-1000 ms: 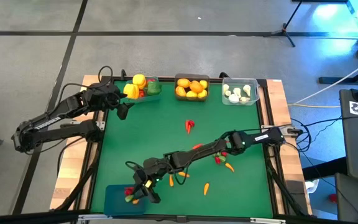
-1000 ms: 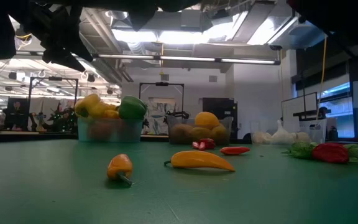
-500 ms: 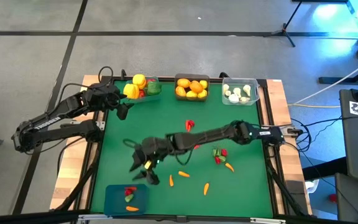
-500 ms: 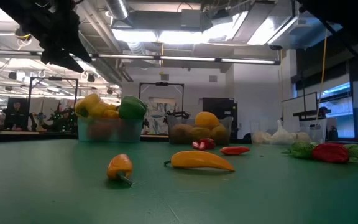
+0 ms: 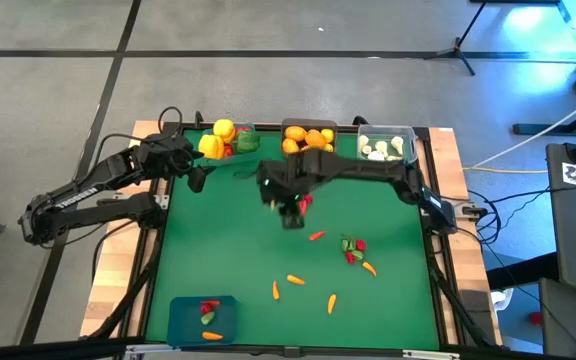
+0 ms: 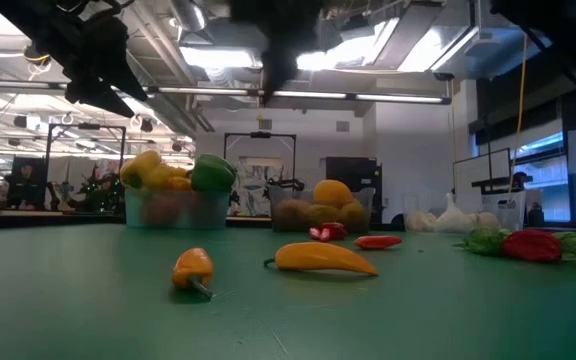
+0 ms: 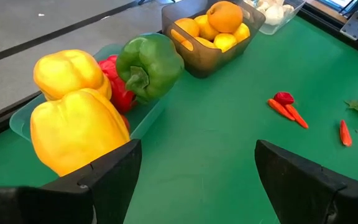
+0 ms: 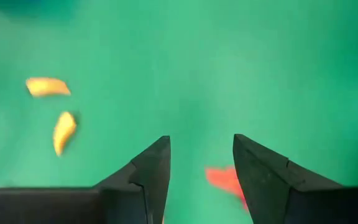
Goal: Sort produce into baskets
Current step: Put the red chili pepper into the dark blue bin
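Green surface [image 5: 238,240] lies mostly bare across its left half. Three bins line the far edge: teal basket [image 5: 236,146] with peppers, grey basket [image 5: 308,140], clear basket [image 5: 386,147]; blue basket [image 5: 204,319] sits at the near-left corner. Right tool [image 5: 290,208] hangs mid-surface, fingers spread and empty. Left tool [image 7: 191,165], spread, waits beside the teal bin. Only the low view shows the room behind.

Parted empty fingers [image 8: 148,171] above green mat [image 8: 229,68]

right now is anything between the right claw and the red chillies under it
Nothing visible does. The right claw hangs open and empty just above the red chillies; its wrist view shows only red and orange pieces on the green mat past the fingers.
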`<action>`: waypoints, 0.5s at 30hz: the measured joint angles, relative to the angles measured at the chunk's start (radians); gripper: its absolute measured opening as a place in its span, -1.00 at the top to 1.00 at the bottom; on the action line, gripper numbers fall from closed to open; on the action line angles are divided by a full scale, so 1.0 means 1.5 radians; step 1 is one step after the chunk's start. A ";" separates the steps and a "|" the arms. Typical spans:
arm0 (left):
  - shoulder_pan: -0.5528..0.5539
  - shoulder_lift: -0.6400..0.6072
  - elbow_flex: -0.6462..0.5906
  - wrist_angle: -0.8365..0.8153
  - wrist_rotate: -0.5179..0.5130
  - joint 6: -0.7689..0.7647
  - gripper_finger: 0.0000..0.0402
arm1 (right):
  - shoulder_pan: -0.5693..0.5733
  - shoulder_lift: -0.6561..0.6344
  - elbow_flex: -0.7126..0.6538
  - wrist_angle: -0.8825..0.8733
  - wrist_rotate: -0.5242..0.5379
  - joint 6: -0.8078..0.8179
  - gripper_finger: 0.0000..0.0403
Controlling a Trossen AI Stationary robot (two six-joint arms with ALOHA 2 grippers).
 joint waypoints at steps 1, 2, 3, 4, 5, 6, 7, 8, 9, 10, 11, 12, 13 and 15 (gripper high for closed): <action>0.000 0.000 0.000 0.000 0.000 0.000 -0.54 | -0.015 -0.004 0.000 -0.034 -0.003 0.000 0.16; 0.000 0.000 0.000 0.000 0.000 0.000 -0.54 | -0.029 -0.006 0.000 -0.063 -0.010 -0.001 0.16; 0.000 0.000 0.000 -0.001 0.000 0.000 -0.54 | -0.041 -0.008 0.000 -0.079 -0.021 -0.002 0.16; 0.000 0.000 0.000 -0.002 0.000 0.000 -0.54 | -0.053 -0.014 -0.001 -0.089 -0.030 -0.002 0.16; 0.000 0.000 0.000 -0.004 0.000 0.000 -0.54 | -0.063 -0.021 -0.001 -0.101 -0.035 -0.004 0.16; 0.000 0.000 0.000 -0.006 0.000 0.000 -0.54 | -0.071 -0.030 -0.001 -0.108 -0.042 -0.006 0.16; 0.000 0.000 0.000 -0.013 0.000 0.000 -0.54 | -0.077 -0.044 -0.001 -0.107 -0.049 -0.008 0.16; 0.000 0.000 0.000 -0.021 0.000 0.000 -0.54 | -0.082 -0.058 -0.001 -0.109 -0.052 -0.010 0.16; 0.000 0.000 0.000 -0.026 0.000 0.000 -0.54 | -0.086 -0.075 -0.001 -0.113 -0.054 -0.016 0.16; 0.000 0.000 0.000 -0.030 0.000 0.000 -0.54 | -0.090 -0.090 -0.001 -0.113 -0.060 -0.027 0.16; 0.000 0.000 0.000 -0.038 0.000 0.002 -0.54 | -0.092 -0.108 -0.001 -0.113 -0.069 -0.036 0.16; 0.000 0.000 0.000 -0.042 0.000 0.003 -0.54 | -0.094 -0.127 -0.001 -0.113 -0.073 -0.044 0.16; 0.000 0.000 0.000 -0.042 0.000 0.004 -0.54 | -0.096 -0.146 -0.001 -0.113 -0.075 -0.050 0.16; 0.000 0.000 0.000 -0.045 -0.003 0.007 -0.54 | -0.103 -0.194 -0.001 -0.123 -0.075 -0.060 0.16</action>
